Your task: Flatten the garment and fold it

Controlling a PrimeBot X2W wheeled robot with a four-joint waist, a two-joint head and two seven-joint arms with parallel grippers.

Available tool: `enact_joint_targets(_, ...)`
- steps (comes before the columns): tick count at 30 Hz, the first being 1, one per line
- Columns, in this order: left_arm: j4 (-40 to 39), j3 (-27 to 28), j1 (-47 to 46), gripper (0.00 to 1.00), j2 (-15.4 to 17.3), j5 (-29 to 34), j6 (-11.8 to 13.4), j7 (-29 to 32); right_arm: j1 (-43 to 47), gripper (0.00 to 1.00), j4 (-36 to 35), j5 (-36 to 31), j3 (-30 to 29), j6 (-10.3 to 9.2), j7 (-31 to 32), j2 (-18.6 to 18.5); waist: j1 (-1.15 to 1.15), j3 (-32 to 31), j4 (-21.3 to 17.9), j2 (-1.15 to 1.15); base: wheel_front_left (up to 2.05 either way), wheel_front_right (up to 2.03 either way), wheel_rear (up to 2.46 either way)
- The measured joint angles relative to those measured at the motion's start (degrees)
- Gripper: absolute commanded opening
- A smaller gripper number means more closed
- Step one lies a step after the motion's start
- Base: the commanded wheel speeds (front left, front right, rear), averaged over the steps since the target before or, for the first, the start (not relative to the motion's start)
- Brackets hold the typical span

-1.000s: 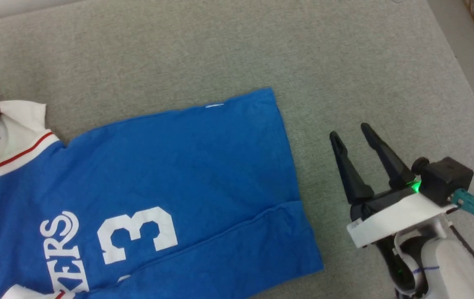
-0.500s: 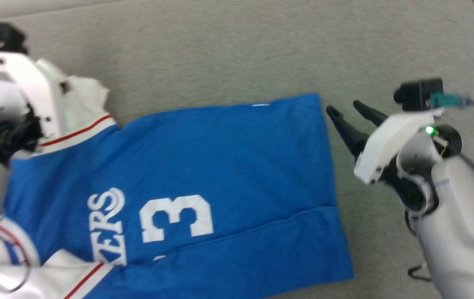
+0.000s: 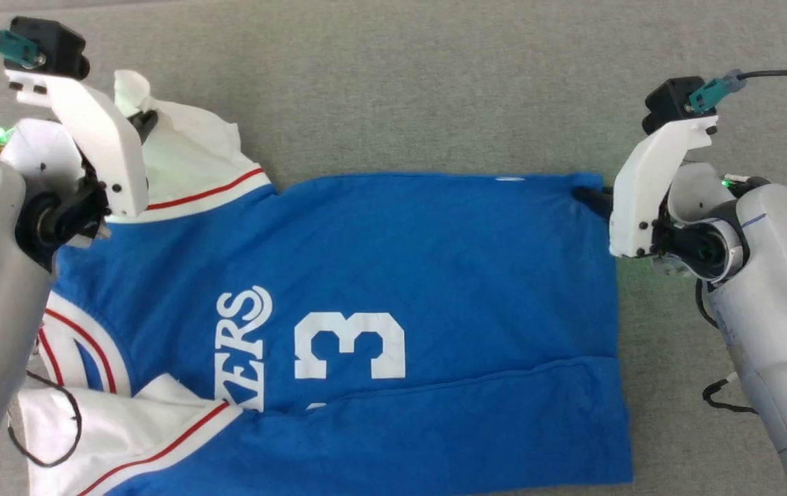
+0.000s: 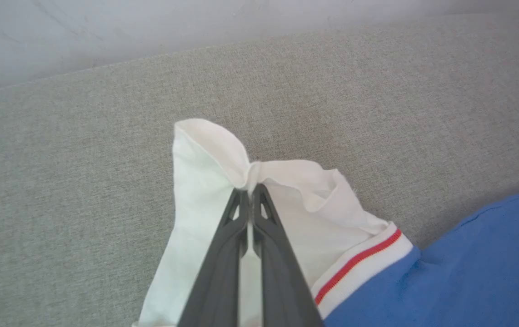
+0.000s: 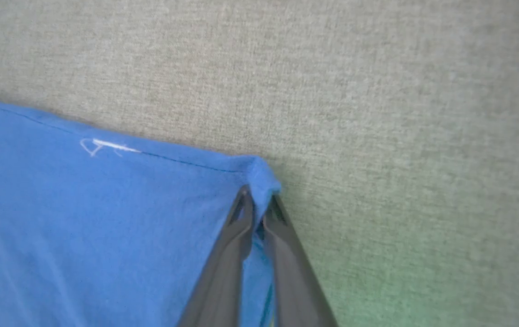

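on the grey cloth surface (image 3: 435, 83) the garment (image 3: 393, 275) lies front up and mostly spread, collar toward the robot's left, hem toward its right, "ers" and 3 showing. left gripper (image 4: 250, 193) has its fingers pressed together on the white far sleeve (image 4: 205, 181), cloth pinched into a peak at the tips. right gripper (image 5: 258, 204) has its fingers nearly together around the far hem corner (image 5: 261, 175), blue cloth bunched between the tips, so it reads as a pinch on that corner. judgement: flattening is partly done. the body panel is smooth with light wrinkles and the far edge runs fairly straight between the two grips. not done: the far sleeve is crumpled and the near sleeve (image 3: 125, 427) is rumpled. the near side is already folded in over the front with its sleeve, so the far side and the later folds are left. both grips on the far edge look set up for a pull taut or the next fold toward the robot, can't tell which.
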Motion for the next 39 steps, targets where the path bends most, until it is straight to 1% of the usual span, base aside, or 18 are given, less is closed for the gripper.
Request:
enact_joint_targets(3,0.54,-0.10,0.09,0.00,-0.26,-0.32,-0.45,-0.80,-0.04,0.00,0.26,0.31,1.46,-0.02,0.02,-0.29,0.00,-0.71,0.31,0.00,0.00,0.00,0.00)
enact_joint_targets(4,0.64,-0.05,0.11,0.00,-0.30,-0.52,-0.52,-1.33,0.07,0.00,-0.16,0.31,1.99,-0.02,-1.32,-0.53,0.00,-1.00,0.38,0.00,0.00,0.00,0.00)
enact_joint_targets(8,0.65,0.55,1.35,0.00,-0.27,-1.38,-1.03,-3.85,2.22,0.00,-2.04,0.62,4.25,0.00,-9.96,-1.44,0.01,-2.56,0.54,0.00,0.00,0.00,0.00)
enact_joint_targets(11,0.22,1.37,3.91,0.00,0.02,-1.98,-1.03,-6.35,3.98,0.00,-3.31,0.35,4.77,0.00,-16.42,-3.22,0.01,-4.44,0.76,0.00,0.00,0.00,0.00)
enact_joint_targets(14,-1.48,2.40,7.99,0.00,0.34,-2.98,-0.77,-8.53,6.74,0.00,-5.15,0.35,4.57,0.05,-21.63,-5.02,0.01,-6.81,1.08,0.00,0.00,0.00,0.00)
enact_joint_targets(17,-4.89,3.56,14.19,0.00,0.79,-4.60,1.07,-10.62,11.82,0.00,-7.38,0.44,4.52,0.05,-25.01,-5.68,0.00,-9.62,1.50,0.00,0.00,0.00,0.00)
enact_joint_targets(20,-9.60,5.02,22.36,0.00,2.25,-6.00,3.81,-12.52,17.77,0.00,-9.36,0.98,4.65,0.05,-26.64,-5.50,0.00,-12.60,1.79,0.00,0.00,0.00,0.00)
enact_joint_targets(23,-14.91,6.59,31.75,0.00,4.21,-7.49,7.34,-13.74,23.37,0.00,-10.38,1.53,4.54,0.05,-27.63,-4.99,-0.01,-15.49,1.95,0.01,0.00,0.00,0.00)
enact_joint_targets(25,-18.48,7.27,38.28,0.00,4.78,-8.68,9.78,-14.43,26.59,0.00,-10.24,1.60,4.45,0.05,-28.22,-4.49,-0.02,-17.25,2.00,0.01,0.00,0.00,0.00)
enact_joint_targets(30,-25.86,7.66,51.35,0.00,4.45,-10.58,14.55,-16.11,32.16,0.00,-9.07,1.88,2.91,0.05,-30.55,-3.78,-0.02,-20.60,2.30,0.01,0.00,0.00,0.00)
enact_joint_targets(35,-29.40,8.64,58.35,0.00,4.39,-11.82,17.88,-17.56,35.04,0.00,-8.66,1.72,1.51,0.05,-31.73,-3.31,0.00,-22.05,2.94,0.01,0.00,0.00,0.00)
enact_joint_targets(36,-29.91,8.83,59.29,0.00,4.47,-12.06,18.29,-17.60,35.57,0.09,-8.58,1.68,1.37,0.05,-31.66,-3.23,0.00,-22.21,3.01,0.01,0.00,0.00,0.00)
enact_joint_targets(37,-30.41,8.97,60.12,0.00,4.44,-12.50,18.34,-17.59,36.14,0.43,-8.60,1.55,1.35,0.05,-31.58,-3.18,0.00,-22.34,3.03,0.01,0.00,0.00,0.00)
enact_joint_targets(38,-30.76,9.14,60.89,0.00,4.20,-13.25,18.35,-17.57,36.74,0.88,-8.67,1.45,1.35,0.05,-31.52,-3.10,0.00,-22.47,3.02,0.01,0.00,0.00,0.00)
enact_joint_targets(39,-30.97,9.17,61.61,0.09,3.81,-14.16,18.42,-17.29,37.40,1.00,-8.73,1.44,1.40,0.05,-31.31,-3.07,0.00,-22.65,2.99,0.01,0.00,0.00,0.00)
